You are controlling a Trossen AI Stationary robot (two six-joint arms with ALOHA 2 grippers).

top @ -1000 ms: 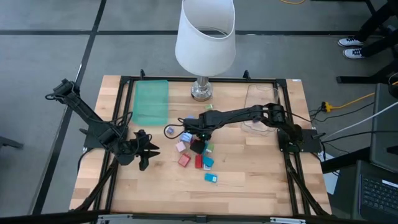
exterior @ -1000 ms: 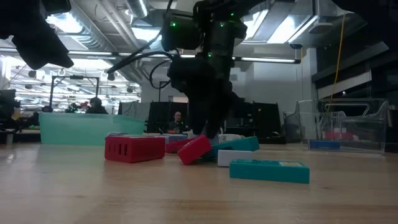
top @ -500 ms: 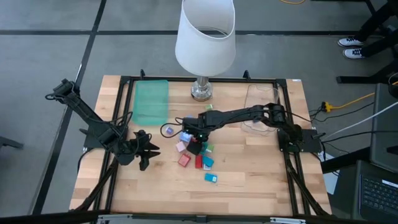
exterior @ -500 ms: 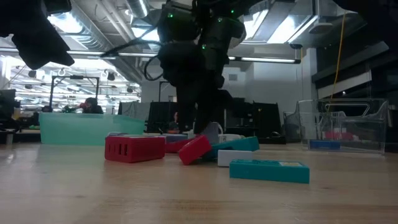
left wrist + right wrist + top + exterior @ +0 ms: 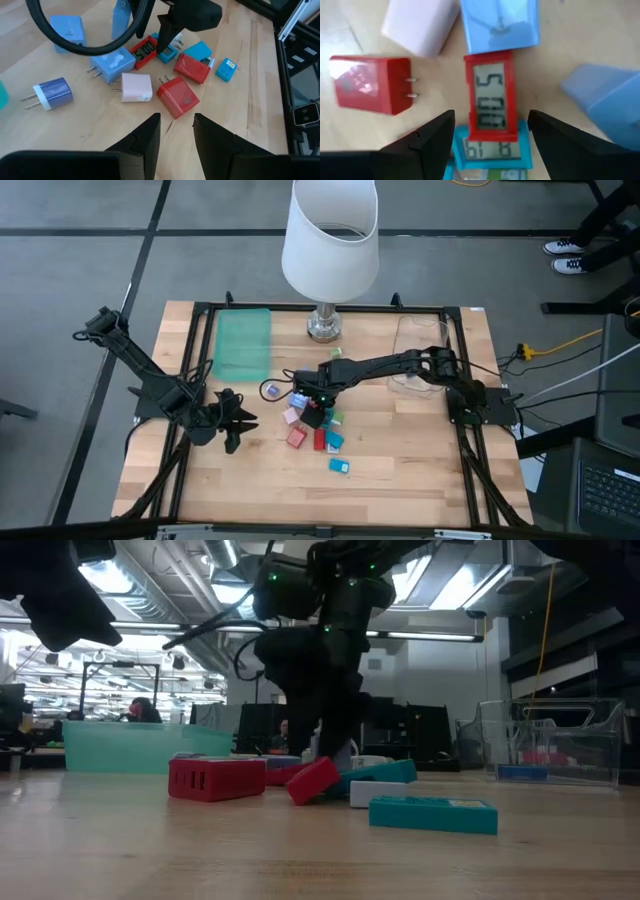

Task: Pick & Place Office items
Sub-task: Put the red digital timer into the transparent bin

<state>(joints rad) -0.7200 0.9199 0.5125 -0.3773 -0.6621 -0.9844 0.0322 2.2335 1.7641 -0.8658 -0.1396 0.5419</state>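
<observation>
You are hovering the right gripper (image 5: 490, 137), fingers spread, directly over the red timer (image 5: 490, 95) in the office items (image 5: 318, 425) cluster on the bench (image 5: 400, 470), presumably lining up a straddling grasp.

Office items (image 5: 318, 428) clustered mid-table

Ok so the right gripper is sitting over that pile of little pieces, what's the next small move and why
Probably lower the right gripper straight down and close on the red clock piece. Its fingers are open and straddle that piece, which lies on top of a teal clock piece. The left gripper waits apart from the pile.
</observation>
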